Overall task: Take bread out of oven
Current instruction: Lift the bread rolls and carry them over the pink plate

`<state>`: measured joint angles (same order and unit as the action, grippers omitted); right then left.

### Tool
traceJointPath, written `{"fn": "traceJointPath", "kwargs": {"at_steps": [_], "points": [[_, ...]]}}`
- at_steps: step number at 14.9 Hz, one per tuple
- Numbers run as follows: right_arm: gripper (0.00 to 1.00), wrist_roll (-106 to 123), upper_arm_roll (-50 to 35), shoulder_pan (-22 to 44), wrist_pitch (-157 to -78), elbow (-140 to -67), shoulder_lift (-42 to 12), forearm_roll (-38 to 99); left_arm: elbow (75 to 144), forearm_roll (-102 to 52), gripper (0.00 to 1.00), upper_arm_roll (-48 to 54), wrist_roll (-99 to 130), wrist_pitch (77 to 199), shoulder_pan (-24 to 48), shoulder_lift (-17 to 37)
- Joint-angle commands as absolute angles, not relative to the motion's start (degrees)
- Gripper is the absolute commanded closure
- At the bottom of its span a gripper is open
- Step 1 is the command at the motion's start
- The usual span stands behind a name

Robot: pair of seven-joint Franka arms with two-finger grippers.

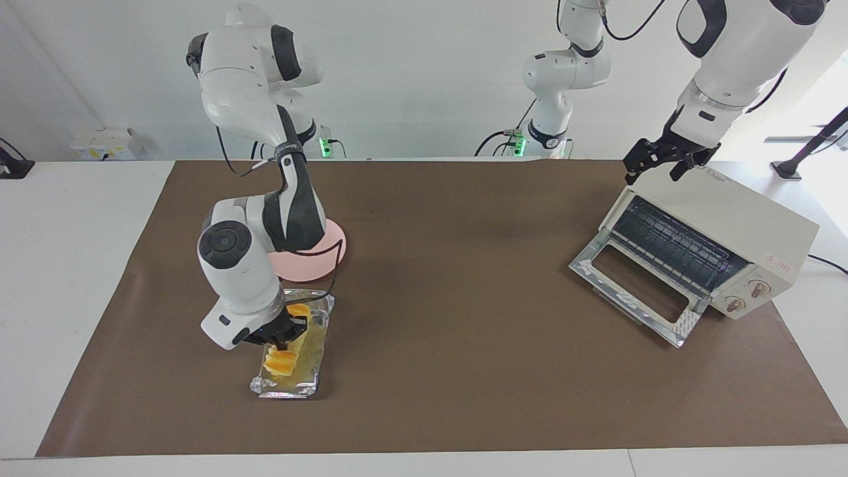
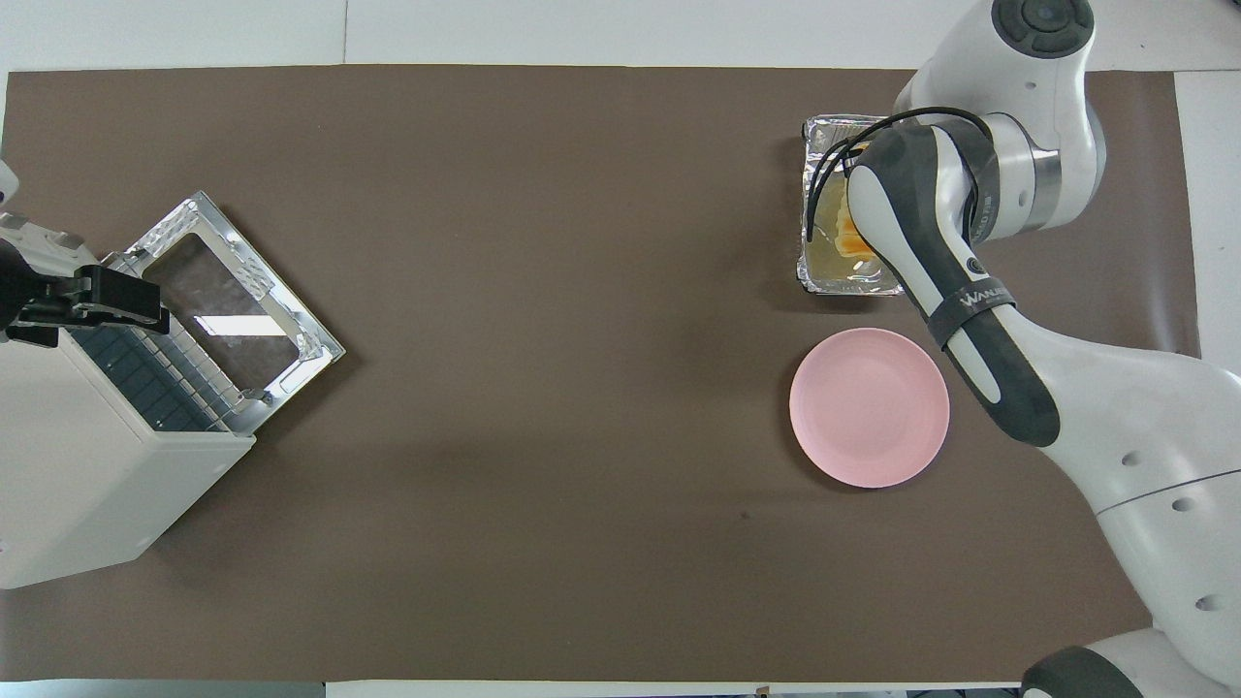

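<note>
My right arm bends steeply down, and my right gripper (image 1: 281, 339) is clamped on the bread (image 1: 283, 358), held just above the foil tray (image 1: 317, 371). The loaf's long axis runs toward and away from me. My left gripper (image 1: 662, 159) waits over the oven (image 1: 748, 225); its fingers are open.

I saw the brown-covered table (image 1: 437, 278) carrying the foil tray (image 1: 311, 387) directly under my right gripper's fingers (image 1: 281, 339), the pink plate (image 1: 318, 262) beside it, and the oven (image 1: 729, 245) below my left gripper's fingers (image 1: 652, 156).
</note>
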<state>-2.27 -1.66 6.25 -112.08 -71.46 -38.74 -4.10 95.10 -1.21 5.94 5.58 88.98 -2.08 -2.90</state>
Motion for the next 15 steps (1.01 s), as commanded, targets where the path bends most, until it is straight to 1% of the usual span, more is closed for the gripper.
{"fn": "traceJointPath", "kwargs": {"at_steps": [1, 6, 8, 9, 11, 15], "points": [[1.00, -2.2, -2.5, 5.7, -108.0, -70.0, -37.6, -5.1, 95.4, -2.0, 0.00, 5.7, 5.5, 88.7, -2.4, -3.7], [1.00, -2.2, -2.6, 6.7, -99.9, -71.9, -29.8, -4.7, 95.4, -2.0, 0.00, 5.7, 5.5, 88.7, -2.3, -3.7], [1.00, -2.3, -2.6, 6.7, -96.9, -74.9, -25.8, -4.6, 95.4, -2.0, 0.00, 5.7, 5.5, 88.7, -2.3, -3.7], [1.00, -2.5, -2.6, 6.6, -96.7, -79.1, -22.5, -4.6, 95.4, -2.0, 0.00, 5.7, 5.5, 88.7, -2.3, -3.7], [1.00, -3.0, -2.6, 6.6, -99.3, -89.0, -15.7, -3.2, 95.4, -2.0, 0.00, 5.7, 5.5, 88.7, -2.3, -3.7], [1.00, -4.6, -2.6, 6.8, -109.6, -108.4, -3.7, -2.8, 95.4, -2.0, 0.00, 5.7, 5.5, 88.7, -2.3, -3.7]]}}
